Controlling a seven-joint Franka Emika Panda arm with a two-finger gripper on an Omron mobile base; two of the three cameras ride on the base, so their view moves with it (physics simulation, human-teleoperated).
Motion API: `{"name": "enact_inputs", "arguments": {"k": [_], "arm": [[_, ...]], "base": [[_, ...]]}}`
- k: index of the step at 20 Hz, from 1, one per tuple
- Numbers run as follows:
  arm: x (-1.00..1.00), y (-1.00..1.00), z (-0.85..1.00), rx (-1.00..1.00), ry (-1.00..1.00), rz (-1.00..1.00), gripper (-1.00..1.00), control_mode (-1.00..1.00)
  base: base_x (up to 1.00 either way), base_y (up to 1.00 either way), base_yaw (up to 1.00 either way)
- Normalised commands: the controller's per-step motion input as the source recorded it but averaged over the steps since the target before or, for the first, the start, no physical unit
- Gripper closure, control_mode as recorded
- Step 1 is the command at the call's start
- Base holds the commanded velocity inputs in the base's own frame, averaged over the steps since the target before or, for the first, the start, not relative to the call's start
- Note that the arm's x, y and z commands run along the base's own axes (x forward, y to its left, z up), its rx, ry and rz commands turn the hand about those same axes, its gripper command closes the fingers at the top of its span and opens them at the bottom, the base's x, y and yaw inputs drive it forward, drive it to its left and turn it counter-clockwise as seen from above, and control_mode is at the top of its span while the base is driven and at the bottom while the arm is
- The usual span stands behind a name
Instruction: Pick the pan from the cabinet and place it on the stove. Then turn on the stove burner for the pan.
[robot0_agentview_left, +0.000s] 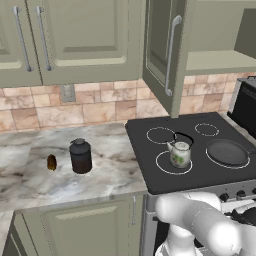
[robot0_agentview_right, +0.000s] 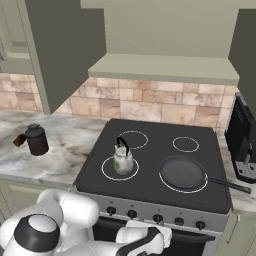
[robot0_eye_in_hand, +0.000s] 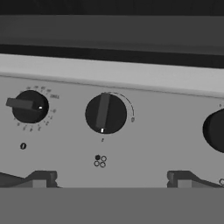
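The pan (robot0_agentview_right: 182, 172) sits on the big ring at the stove's (robot0_agentview_right: 150, 200) front right, so only the knob remains. The gripper (robot0_eye_in_hand: 109, 181), jaws wide open, faces the middle knob (robot0_eye_in_hand: 105, 114), at twelve o'clock. Centre both fingertips around its ridge, close, then twist.

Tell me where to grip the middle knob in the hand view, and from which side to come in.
Grip the raised bar across the middle knob, one finger on each long side. It stands nearly upright with its white mark at the bottom. Come straight at the silver front panel: the open gripper already faces it, fingertips spread wider than the knob, so probably just centre and advance.
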Motion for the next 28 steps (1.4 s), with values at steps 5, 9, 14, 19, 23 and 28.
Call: {"name": "enact_inputs", "arguments": {"k": [5,9,14,19,23,28], "arm": [[0.03,-0.01,-0.10,0.00,-0.02,0.00,-1.00,-1.00],[0.06,0.00,-0.11,0.00,-0.02,0.00,-1.00,-1.00],[0.09,-0.04,-0.10,0.00,-0.01,0.00,-1.00,-1.00],[0.10,-0.08,-0.06,0.00,-0.01,0.00,-1.00,-1.00],[0.09,-0.07,-0.07,0.00,-0.01,0.00,-1.00,-1.00],[0.07,0.00,-0.08,0.00,-0.01,0.00,-1.00,-1.00]], "base": [[0.00,0.00,0.00],[0.00,0.00,0.00],[0.00,0.00,0.00],[0.00,0.00,0.00],[0.00,0.00,0.00],[0.00,0.00,0.00]]}}
